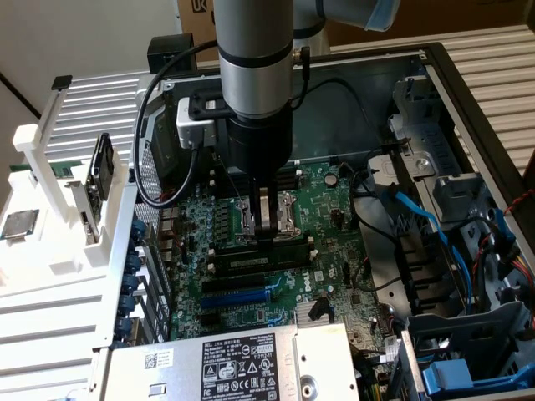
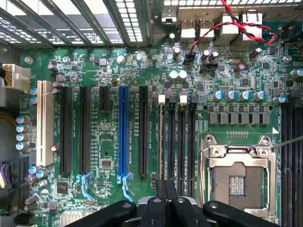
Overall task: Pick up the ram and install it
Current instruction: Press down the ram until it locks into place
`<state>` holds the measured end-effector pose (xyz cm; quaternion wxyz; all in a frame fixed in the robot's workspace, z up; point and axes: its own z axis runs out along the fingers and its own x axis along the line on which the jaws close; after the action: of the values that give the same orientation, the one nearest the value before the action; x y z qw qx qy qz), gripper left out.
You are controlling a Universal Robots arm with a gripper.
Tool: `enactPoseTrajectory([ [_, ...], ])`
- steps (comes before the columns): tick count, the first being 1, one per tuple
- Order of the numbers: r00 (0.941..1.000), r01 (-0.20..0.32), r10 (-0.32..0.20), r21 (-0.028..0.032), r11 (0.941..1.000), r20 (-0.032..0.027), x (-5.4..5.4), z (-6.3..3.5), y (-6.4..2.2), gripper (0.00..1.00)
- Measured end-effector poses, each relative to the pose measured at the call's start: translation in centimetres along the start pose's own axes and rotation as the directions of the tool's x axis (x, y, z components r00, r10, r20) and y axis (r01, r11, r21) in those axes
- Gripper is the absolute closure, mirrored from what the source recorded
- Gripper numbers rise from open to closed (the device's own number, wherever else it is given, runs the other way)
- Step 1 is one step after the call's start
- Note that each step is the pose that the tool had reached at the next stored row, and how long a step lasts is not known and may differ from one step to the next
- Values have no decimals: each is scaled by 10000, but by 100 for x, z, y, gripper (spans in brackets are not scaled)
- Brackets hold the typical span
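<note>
The ram (image 1: 238, 250) stands on edge in the memory slot of its row farthest from the CPU socket, inside the open computer case. In the wrist view the ram (image 2: 161, 142) shows as a thin pale line in the outermost black slot. My gripper (image 1: 269, 232) hangs straight down over the middle of the ram, fingers shut, with its tips at the ram's top edge. I cannot tell if they touch it. The shut gripper (image 2: 166, 182) shows nothing between its fingers in the wrist view.
More black memory slots (image 2: 182, 142) lie beside the ram, then the CPU socket (image 2: 236, 175). A blue expansion slot (image 2: 123, 132) and black ones lie on the other side. A power supply (image 1: 226, 363), blue cables (image 1: 435, 225) and a white rack (image 1: 50, 209) surround the board.
</note>
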<state>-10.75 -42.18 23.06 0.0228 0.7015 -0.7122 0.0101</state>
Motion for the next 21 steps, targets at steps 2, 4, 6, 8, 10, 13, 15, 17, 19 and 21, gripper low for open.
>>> enactPoseTrajectory([
  [2,10000,-1,1,0,10000,-1,2,0,0,90],
  [4,10000,-1,1,0,10000,-1,4,0,0,90],
  [6,10000,0,0,0,10000,-2,7,0,0,90],
  [8,10000,-1,1,0,10000,-1,8,0,0,90],
  [10,10000,-1,1,0,10000,-1,8,0,0,90],
  [13,10000,-1,1,0,10000,-2,8,0,0,90],
  [15,10000,1,-1,0,10000,-2,8,0,0,90],
  [17,10000,0,0,1,10000,-2,8,0,5,90],
  [19,10000,0,0,0,10000,-2,8,1,8,90],
  [21,10000,0,0,1,10000,-2,9,1,9,90],
])
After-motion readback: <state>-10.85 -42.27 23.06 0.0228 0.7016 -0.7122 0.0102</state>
